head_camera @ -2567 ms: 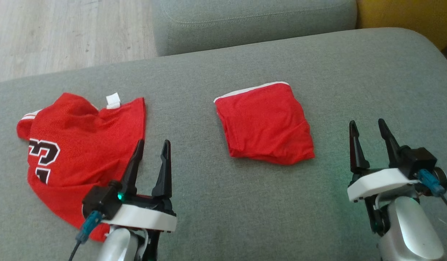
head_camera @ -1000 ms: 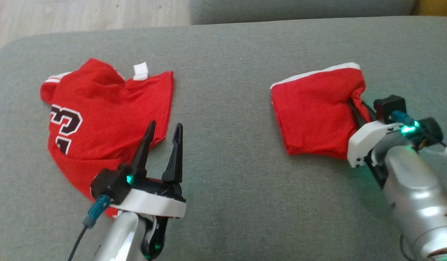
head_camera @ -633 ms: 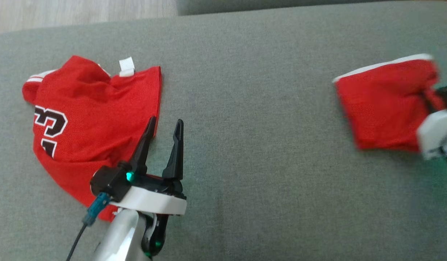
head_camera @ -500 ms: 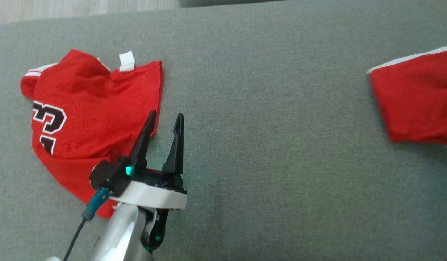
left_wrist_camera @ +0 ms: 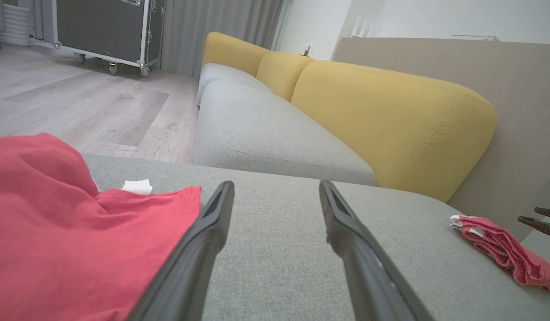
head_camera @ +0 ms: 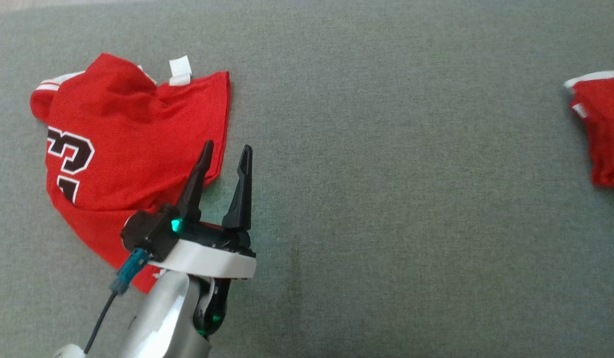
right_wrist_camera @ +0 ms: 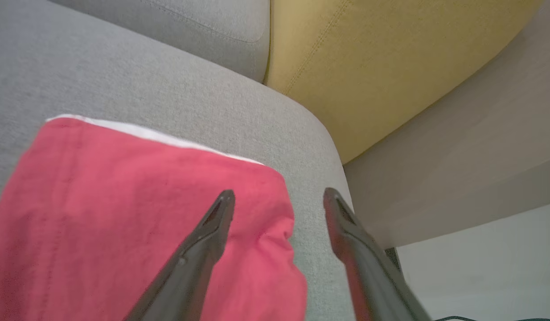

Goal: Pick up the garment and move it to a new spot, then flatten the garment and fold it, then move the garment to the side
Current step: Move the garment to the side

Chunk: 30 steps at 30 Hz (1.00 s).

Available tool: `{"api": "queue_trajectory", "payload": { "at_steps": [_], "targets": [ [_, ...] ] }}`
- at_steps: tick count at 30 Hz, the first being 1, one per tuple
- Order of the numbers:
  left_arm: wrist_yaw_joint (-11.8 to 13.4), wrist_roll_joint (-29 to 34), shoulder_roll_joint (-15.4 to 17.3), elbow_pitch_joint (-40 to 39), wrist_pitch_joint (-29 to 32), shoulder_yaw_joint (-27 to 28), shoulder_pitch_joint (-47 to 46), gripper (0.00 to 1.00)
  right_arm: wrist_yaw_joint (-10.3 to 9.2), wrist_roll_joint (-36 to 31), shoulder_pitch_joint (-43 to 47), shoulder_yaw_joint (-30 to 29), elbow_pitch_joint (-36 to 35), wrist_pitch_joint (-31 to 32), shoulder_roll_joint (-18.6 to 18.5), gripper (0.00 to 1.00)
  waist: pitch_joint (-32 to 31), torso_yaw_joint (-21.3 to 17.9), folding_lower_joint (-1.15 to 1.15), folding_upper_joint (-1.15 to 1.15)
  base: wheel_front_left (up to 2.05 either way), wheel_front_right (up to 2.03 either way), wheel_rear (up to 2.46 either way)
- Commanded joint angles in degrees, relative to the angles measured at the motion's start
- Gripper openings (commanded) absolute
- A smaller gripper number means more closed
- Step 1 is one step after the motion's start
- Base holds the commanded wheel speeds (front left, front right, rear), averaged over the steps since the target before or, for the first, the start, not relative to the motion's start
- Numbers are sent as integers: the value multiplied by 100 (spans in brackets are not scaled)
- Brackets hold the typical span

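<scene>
Sofa seat (head_camera: 386, 174), grey, with two red pieces of clothing lying well apart on it.

The folded garment (right_wrist_camera: 123, 214) is a red square with a white band along its far edge. It lies flat near the rounded end of the seat. The right gripper (right_wrist_camera: 279, 193) has its fingers spread wide with nothing clasped between them. In the right wrist view, the finger (right_wrist_camera: 199, 249) at the left crosses over the middle of the folded garment. The other finger stands over bare grey cloth just past the garment's edge. Whether either fingertip touches the fabric cannot be told. A yellow backrest (right_wrist_camera: 368, 58) lies ahead of these fingers, beyond the seat's end.

The left gripper (head_camera: 227, 146) also has its fingers spread wide and empty, pointing across the seat. A jersey (head_camera: 128, 144), red with a black-and-white numeral and a small white tag (head_camera: 180, 71), lies crumpled to the left of these fingers. In the head view the left fingertip overlaps the jersey's hem, and the right finger stands over bare seat. The folded garment lies far to the right of the left gripper's fingers, cut off by the edge of the head view.
</scene>
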Motion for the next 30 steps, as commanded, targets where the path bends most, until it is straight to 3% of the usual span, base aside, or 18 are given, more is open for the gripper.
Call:
{"api": "queue_trajectory", "payload": {
  "at_steps": [1, 5, 9, 16, 17, 24, 30],
  "targets": [
    [-17, -23, 30, -156, -54, 195, -156, 100, -5, 16, -76, -41, -74, -141, -51, 100, -69, -35, -1, 0, 0, 0, 0],
    [-20, -10, 30, -146, -54, 274, -89, 100, -5, 63, -101, -331, -224, -437, 298, 100, -299, -121, -1, 0, 0, 0, 0],
    [-23, 17, 30, -135, -54, 397, 71, 100, -5, 222, -11, -564, -680, -604, 888, 100, -653, -250, -1, 0, 0, 0, 0],
    [-25, 54, 30, -219, -54, 624, 405, 100, -5, 599, 638, -807, -2324, -640, 1897, 100, -1217, -410, -1, 0, 0, 0, 0],
    [-25, 54, 30, -219, -54, 624, 405, 100, -5, 599, 638, -807, -2324, -640, 1897, 100, -1217, -410, -1, 0, 0, 0, 0],
    [-27, 53, 30, -281, -54, 717, 789, 100, -5, 811, 1822, -1058, -3821, -641, 2905, 100, -1609, -443, -1, 0, 0, 0, 0],
    [-24, -7, 30, -299, -54, 775, 991, 100, -5, 786, 2784, -945, -4540, -642, 3285, 100, -1702, -392, -1, 0, 0, 0, 0]
  ]
}}
